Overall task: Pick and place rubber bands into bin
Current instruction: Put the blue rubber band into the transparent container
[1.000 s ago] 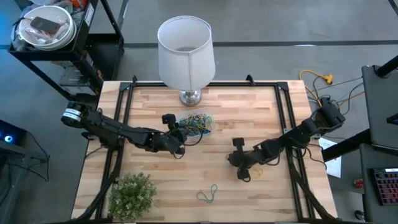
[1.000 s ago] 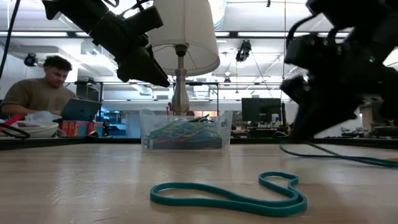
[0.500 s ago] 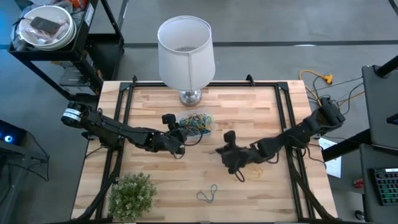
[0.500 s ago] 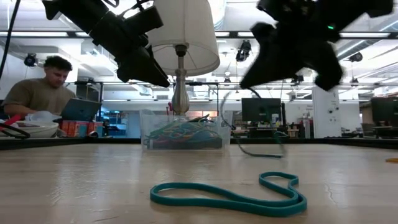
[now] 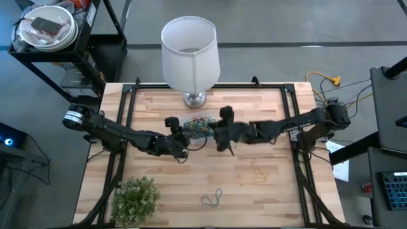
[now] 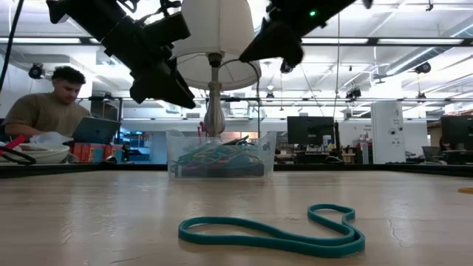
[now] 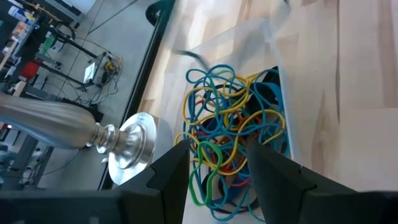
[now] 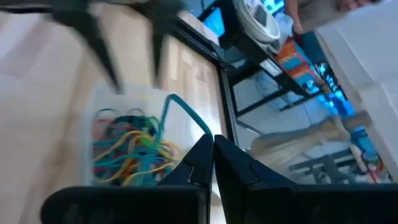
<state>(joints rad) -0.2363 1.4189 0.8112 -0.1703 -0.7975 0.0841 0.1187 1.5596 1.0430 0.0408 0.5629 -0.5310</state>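
We noted the bin (image 5: 201,125) on the table (image 5: 254,114) just in front of the lamp base (image 5: 194,98), holding a tangle of rubber bands (image 7: 233,146) in blue, yellow, green and red.

The right gripper (image 8: 212,144) hung above the table just beside the bin's right edge. Its fingers (image 8: 196,163) were clenched on one teal band (image 8: 184,112); in the right wrist view that band ran out from between the fingertips and trailed toward the bin, where the pile lay beyond the fingers. We could not tell whether the band's far end touched the pile.

The left gripper (image 7: 214,165) hovered at the bin's left front corner. Its fingers (image 7: 171,177) stood released, holding nothing. In the left wrist view the pile showed through the gap between them, farther off and apart from the fingertips.

Two bands lay loose on the table well apart from both grippers: a teal loop (image 6: 273,233) near the front edge, and a yellow-orange one (image 5: 261,172) toward the right front. A small potted plant (image 5: 134,200) stood at the left front corner.
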